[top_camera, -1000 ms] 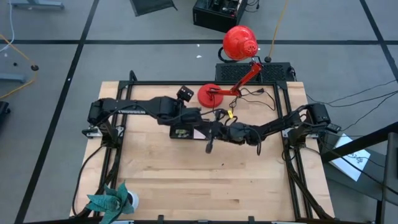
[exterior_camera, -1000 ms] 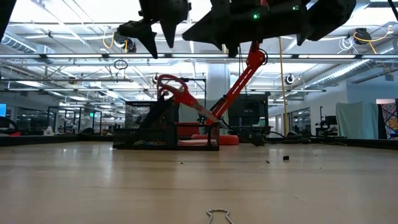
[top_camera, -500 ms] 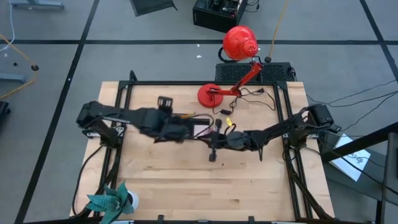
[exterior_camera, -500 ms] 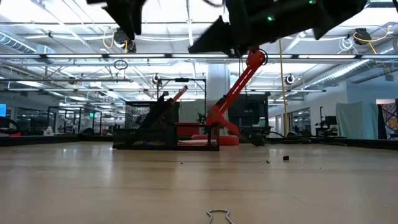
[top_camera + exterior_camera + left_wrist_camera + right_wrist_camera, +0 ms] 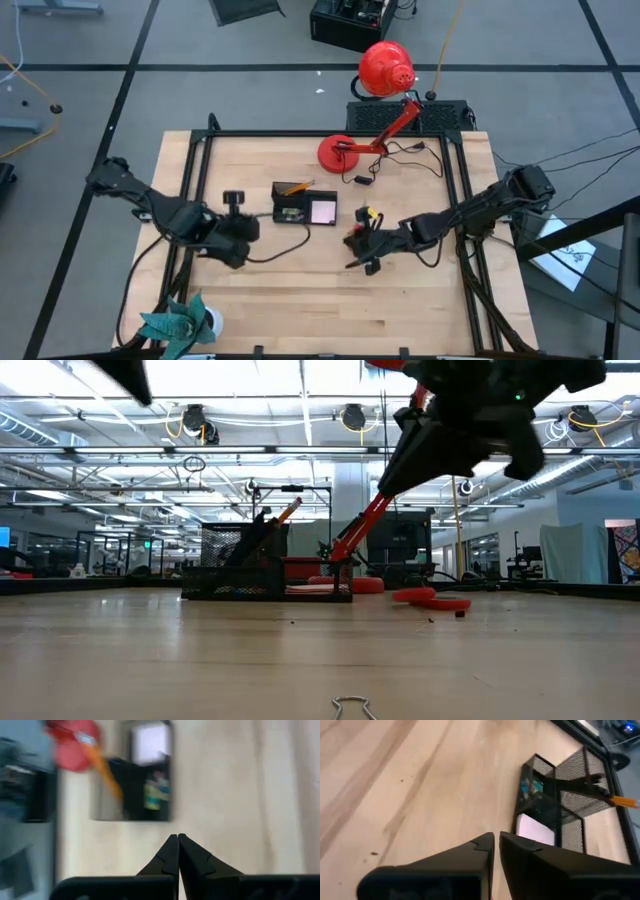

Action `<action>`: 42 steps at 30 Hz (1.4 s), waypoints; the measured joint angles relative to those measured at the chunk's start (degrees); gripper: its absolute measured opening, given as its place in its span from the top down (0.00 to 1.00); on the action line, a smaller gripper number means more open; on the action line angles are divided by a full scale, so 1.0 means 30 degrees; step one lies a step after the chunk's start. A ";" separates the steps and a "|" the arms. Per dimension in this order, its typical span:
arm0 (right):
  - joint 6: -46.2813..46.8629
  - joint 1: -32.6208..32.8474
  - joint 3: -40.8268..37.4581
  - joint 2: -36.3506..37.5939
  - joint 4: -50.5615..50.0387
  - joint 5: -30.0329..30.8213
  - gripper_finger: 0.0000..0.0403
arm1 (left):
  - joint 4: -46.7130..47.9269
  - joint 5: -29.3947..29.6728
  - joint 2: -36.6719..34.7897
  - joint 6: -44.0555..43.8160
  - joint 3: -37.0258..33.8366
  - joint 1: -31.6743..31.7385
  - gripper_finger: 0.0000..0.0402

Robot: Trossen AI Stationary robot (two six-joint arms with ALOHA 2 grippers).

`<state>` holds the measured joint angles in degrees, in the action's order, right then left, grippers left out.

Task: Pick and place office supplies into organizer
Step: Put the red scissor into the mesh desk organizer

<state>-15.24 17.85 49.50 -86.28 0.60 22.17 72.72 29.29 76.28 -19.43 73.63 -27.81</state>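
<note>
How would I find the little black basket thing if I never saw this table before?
Start at the big red desk lamp at the far edge of the wooden table. Just in front of its round base sits the organizer, a small black mesh tray. No neighbour looks like it: an orange pencil pokes out of it and a pale pink notepad lies in one compartment.

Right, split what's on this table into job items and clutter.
Job: black organizer; pink notepad and orange pencil in it; red scissors lying on the table.
Clutter: red desk lamp; teal plant in its white pot.
</note>
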 joint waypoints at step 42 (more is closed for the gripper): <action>0.6074 0.1967 0.2770 -0.7495 -0.4845 0.5000 0.49 | -2.5098 -0.3289 -0.0682 0.8113 -1.3940 0.2207 0.93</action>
<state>2.99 23.75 57.81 -108.76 -13.94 37.17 -2.57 19.42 74.24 4.91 31.81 -21.19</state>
